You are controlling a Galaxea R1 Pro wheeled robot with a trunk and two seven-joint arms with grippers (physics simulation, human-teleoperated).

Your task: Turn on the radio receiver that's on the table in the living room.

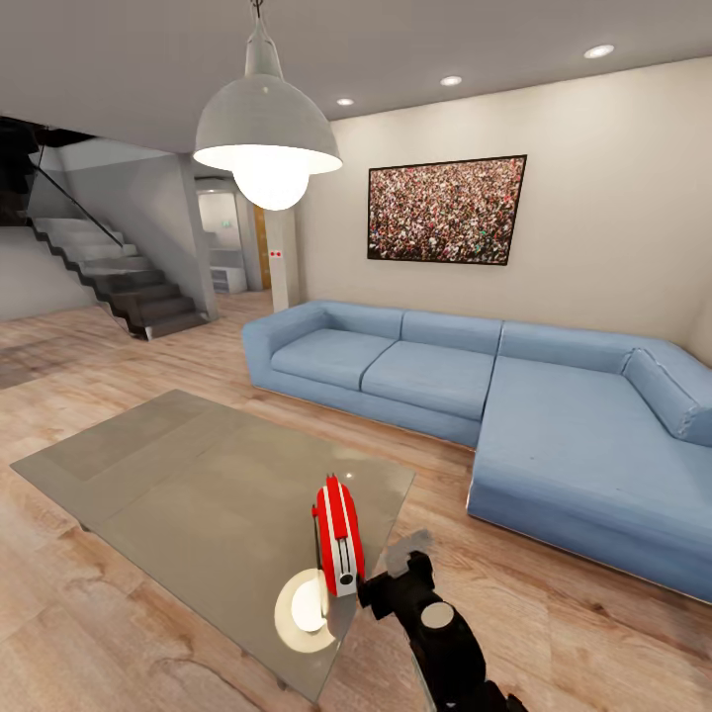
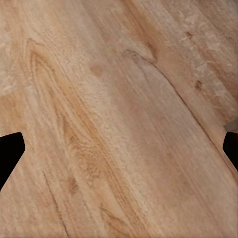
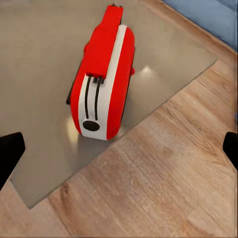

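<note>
**Living room: radio on the table corner, right arm close, nothing held**

Places are given relative to the table, listed left to right as I see them from the head camera.

1. Staircase (image 1: 129, 287): far beyond the table's left end, against the grey wall.
2. Pendant lamp (image 1: 267, 133): hanging above the table's far side; its glare lies on the glass near the radio.
3. The table (image 1: 188, 475): low, with a glossy grey-brown top, on the wood floor (image 1: 89, 633).
4. The radio receiver (image 1: 338, 529): red, standing at the table's near right corner, its white end panel and dark knob facing my right wrist camera (image 3: 101, 94).
5. Right gripper (image 1: 396, 574): just off that corner, beside the radio. I cannot tell from the head view whether it touches the case; probably not.
6. Blue sofa (image 1: 554, 396): beyond the table's right side.

Risks: the radio stands tall and narrow near the edge. A sideways push on the knob end could tip it or slide it off the glass. A low approach could clip the table's corner.

End effectors: the right fingers sit at the wrist frame's far edges, spread wide and holding nothing. The left gripper (image 2: 119, 148) is equally wide, over bare floor, with nothing in it.
</note>
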